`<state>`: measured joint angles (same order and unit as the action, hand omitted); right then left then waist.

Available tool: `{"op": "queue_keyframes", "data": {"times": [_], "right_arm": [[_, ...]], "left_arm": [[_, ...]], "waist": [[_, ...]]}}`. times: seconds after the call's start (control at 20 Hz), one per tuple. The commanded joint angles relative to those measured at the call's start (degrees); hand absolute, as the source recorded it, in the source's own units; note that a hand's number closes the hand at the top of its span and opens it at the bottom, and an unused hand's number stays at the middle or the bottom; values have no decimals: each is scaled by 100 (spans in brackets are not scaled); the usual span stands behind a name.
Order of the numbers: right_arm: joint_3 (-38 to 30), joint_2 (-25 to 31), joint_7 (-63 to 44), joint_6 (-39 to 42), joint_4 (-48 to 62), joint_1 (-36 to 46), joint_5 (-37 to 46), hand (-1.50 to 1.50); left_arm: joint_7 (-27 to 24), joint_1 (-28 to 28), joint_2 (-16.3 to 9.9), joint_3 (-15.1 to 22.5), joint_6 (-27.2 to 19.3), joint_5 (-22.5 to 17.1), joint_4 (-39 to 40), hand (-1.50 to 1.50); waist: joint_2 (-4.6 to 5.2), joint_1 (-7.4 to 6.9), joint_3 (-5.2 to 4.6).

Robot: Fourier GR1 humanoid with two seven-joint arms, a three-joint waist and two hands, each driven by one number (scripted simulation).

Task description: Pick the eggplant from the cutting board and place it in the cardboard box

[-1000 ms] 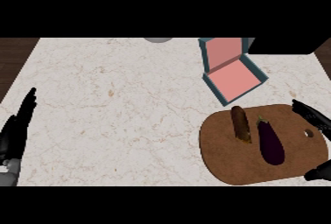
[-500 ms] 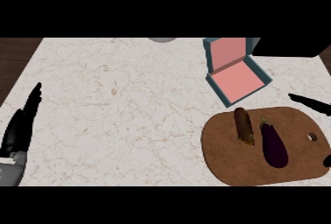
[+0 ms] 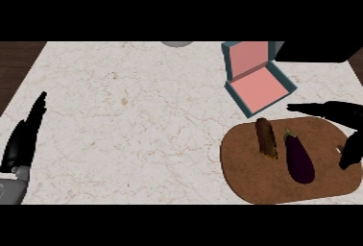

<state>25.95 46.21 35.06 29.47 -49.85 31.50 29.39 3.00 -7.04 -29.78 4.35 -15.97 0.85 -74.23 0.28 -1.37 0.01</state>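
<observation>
Marble-pattern bench (image 3: 142, 120) fills the head view, dark wood floor at the left edge. Brown cutting board (image 3: 266, 185) sits lower right. On it: eggplant (image 3: 298, 158), dark purple, lying lengthwise, stem toward the far side; just beside it on the left, apart, a brown elongated item (image 3: 266, 138), type unclear. Cardboard box (image 3: 254, 79) sits beyond the board, teal walls, pink inside, lid flap open and standing up at the back; near corner almost meets the board's far edge. Right hand (image 3: 339, 120) is over the board's right side, fingers straight and spread, thumb low, holding nothing; eggplant untouched. Left hand (image 3: 25, 137) rests at the left edge, fingers straight and together. Grey round object (image 3: 176, 43) at far edge, partly cut off.
</observation>
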Motion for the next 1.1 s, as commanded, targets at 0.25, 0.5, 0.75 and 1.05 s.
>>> {"op": "queue_keyframes", "data": {"times": [0.25,0.5,0.75,1.05], "right_arm": [[187,-461,229,227,678,338,968,-150],[-77,-474,88,414,108,134,1048,-150],[-219,-615,295,218,230,-61,1276,-150],[-247,-843,269,640,-58,10,1103,-150]], "left_arm": [[197,94,36,-294,279,87,-298,0],[-24,13,117,-563,351,243,113,0],[391,95,228,-562,330,451,-331,0],[-109,233,523,-507,176,695,-96,0]], "waist": [[-20,67,1],[-35,140,-3],[-35,125,0],[-36,130,-3]]}}
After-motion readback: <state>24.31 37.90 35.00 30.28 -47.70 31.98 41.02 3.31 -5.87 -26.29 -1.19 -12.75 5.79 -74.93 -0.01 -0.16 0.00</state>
